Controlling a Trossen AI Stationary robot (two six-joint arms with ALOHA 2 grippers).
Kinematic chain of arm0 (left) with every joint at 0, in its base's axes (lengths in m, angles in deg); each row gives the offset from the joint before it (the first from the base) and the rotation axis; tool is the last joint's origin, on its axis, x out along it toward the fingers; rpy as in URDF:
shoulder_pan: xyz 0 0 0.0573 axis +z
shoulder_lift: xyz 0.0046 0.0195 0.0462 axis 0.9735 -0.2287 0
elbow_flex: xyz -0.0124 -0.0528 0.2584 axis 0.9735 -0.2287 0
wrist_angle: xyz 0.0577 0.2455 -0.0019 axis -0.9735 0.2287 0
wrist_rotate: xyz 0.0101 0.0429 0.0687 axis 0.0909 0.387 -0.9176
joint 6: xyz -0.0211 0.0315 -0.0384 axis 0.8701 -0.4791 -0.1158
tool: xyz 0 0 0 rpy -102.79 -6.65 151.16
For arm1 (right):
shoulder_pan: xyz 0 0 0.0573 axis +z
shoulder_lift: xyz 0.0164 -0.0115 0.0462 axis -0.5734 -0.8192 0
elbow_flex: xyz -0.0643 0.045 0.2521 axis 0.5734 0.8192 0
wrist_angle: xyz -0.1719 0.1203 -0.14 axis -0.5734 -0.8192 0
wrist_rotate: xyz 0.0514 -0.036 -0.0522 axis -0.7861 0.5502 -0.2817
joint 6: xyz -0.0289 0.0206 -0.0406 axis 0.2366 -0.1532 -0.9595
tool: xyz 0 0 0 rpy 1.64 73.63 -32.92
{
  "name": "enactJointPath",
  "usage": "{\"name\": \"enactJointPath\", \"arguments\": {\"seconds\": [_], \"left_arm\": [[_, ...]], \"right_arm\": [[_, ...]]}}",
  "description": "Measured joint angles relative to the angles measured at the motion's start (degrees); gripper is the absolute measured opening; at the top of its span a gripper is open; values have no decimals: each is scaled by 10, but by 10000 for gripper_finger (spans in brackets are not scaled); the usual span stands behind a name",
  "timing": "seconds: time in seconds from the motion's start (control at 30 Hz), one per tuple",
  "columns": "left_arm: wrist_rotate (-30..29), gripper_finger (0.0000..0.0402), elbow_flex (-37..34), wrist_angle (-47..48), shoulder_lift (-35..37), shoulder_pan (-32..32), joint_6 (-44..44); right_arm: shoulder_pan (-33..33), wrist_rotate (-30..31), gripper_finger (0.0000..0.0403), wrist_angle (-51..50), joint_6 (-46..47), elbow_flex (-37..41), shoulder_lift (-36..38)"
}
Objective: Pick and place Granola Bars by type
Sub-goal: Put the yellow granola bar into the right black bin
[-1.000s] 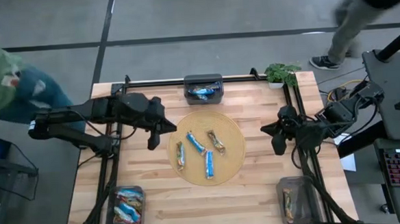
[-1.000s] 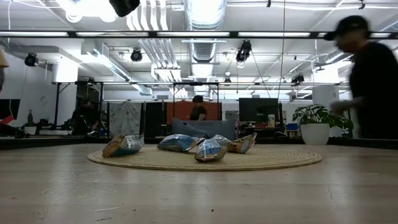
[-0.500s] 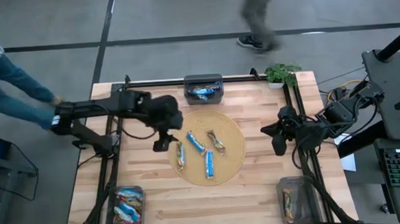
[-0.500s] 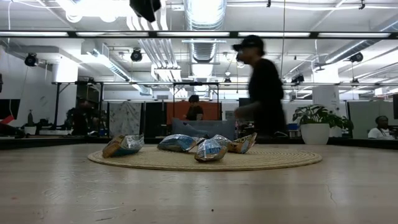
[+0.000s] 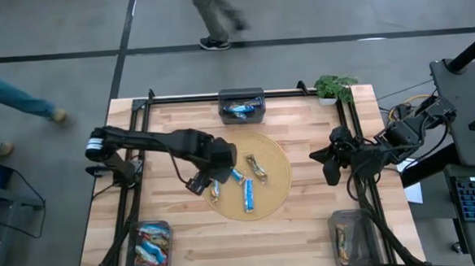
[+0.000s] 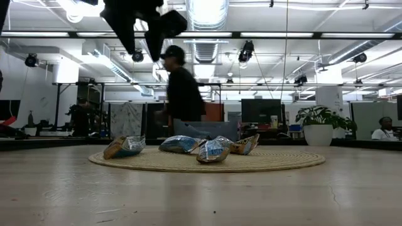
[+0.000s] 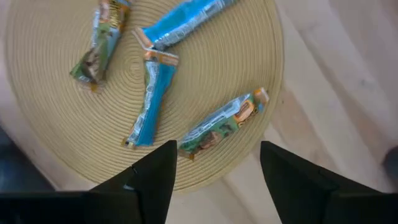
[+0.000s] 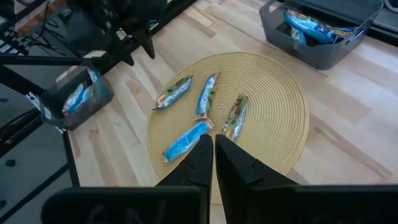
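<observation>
My left gripper (image 7: 214, 171) hangs fingers wide above the orange-and-blue granola bar (image 7: 222, 122) at the woven mat's (image 7: 56, 127) edge, to straddle it; right gripper (image 8: 213, 155) parked, shut.

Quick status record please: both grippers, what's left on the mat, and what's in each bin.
left gripper: jaws open, above the mat's left edge, over the nearest bar
right gripper: jaws shut, waiting at the table's right side
round woven mat: four granola bars lying loose
far middle bin: blue bars
near left bin: several bars
near right bin: at least one brownish bar
</observation>
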Motion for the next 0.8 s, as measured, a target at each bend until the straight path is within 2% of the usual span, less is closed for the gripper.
{"name": "enactJointPath", "arguments": {"seconds": [0.13,0.3,0.4,0.6,0.8], "left_arm": [[-8,213,-9,3,-24,0,-47],[-55,213,-40,-6,-36,0,-115],[-67,213,-74,-32,-36,1,-114],[-67,213,-134,-67,-36,3,3],[-67,213,-160,-79,-35,3,233]], "right_arm": [[0,0,11,0,0,0,0],[0,-2,11,-1,0,0,-3],[0,-2,11,-3,0,0,-4],[0,-2,11,-4,-4,0,-5],[0,-1,11,-4,-4,0,-6]]}}
